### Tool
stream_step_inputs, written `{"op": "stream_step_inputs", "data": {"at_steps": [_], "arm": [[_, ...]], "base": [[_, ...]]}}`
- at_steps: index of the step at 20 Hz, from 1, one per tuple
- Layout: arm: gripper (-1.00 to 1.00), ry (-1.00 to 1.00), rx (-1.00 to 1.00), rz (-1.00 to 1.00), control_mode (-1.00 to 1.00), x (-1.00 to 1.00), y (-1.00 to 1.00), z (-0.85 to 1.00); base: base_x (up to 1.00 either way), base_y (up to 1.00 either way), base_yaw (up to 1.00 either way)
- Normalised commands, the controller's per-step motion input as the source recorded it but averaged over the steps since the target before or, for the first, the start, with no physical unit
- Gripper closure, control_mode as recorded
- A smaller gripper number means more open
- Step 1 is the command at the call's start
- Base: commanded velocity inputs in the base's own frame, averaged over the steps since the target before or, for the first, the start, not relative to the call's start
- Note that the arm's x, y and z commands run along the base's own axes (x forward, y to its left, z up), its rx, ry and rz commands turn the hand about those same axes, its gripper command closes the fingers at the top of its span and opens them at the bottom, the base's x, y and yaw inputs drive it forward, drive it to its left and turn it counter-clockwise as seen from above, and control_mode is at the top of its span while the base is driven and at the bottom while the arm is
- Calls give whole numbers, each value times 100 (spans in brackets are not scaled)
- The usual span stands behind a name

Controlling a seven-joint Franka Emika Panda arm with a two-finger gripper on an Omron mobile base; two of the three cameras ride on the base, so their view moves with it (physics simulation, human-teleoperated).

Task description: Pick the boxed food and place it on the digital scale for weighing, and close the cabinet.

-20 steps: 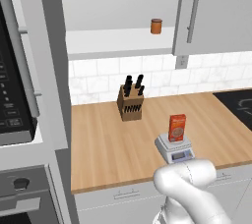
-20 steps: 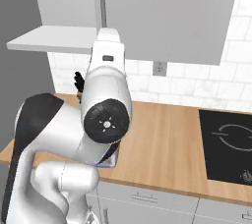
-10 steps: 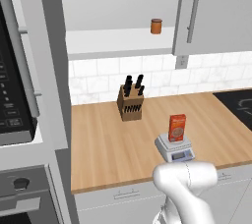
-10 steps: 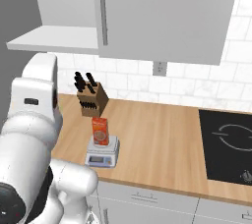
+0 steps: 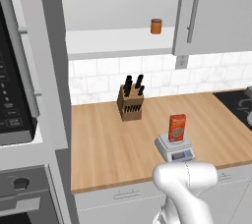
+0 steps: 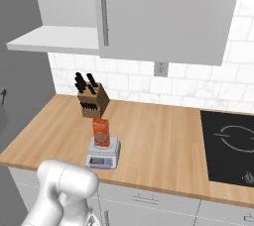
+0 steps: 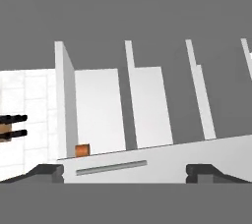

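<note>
Hand view is rolled sideways, so hard to read: pale cabinet [image 7: 98, 115] panels run as vertical strips mid-frame, a grey bar handle [image 7: 111, 167] lies flat near the bottom, and a small orange can [image 7: 82, 150] sits lower left against a white panel. Knife block [image 7: 9, 126] is cut off at the left edge, only dark handles plus a bit of wood showing. Gripper [image 7: 125, 171] fingertips [image 7: 47, 171] sit far apart at bottom left and bottom right, spread wide w/ nothing between them.

Left base view: boxed food [image 5: 177, 127] stands upright on the digital scale [image 5: 174, 149], lower right of centre on the wooden counter [image 5: 103, 144]. Scale's front is partly hidden by the white arm [image 5: 187, 188] rising at bottom centre-right. Oven column [image 5: 19, 95] is cropped at the left edge; hob [image 5: 241, 102] is cut off at the right edge.

Right base view: box on scale sits left of centre; the arm's white elbow is at lower left, just below the scale. Cabinet's door is shut, shelf exposed at upper left.

Relative to the hand: box isn't visible in the hand view; the hand faces the cabinet, so its spacing from the box can't be told.
</note>
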Motion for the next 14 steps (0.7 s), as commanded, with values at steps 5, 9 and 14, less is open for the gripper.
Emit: {"op": "stream_step_inputs", "data": {"at_steps": [5, 9, 14], "arm": [[-100, -32, 0, -6, -100, 13, 100, -58], [-100, -28, 0, -7, -100, 0, 100, -61], [-100, -23, 0, -13, -100, -8, 100, -65]], "base": [[0, 0, 0], [0, 0, 0], [0, 0, 0]]}}
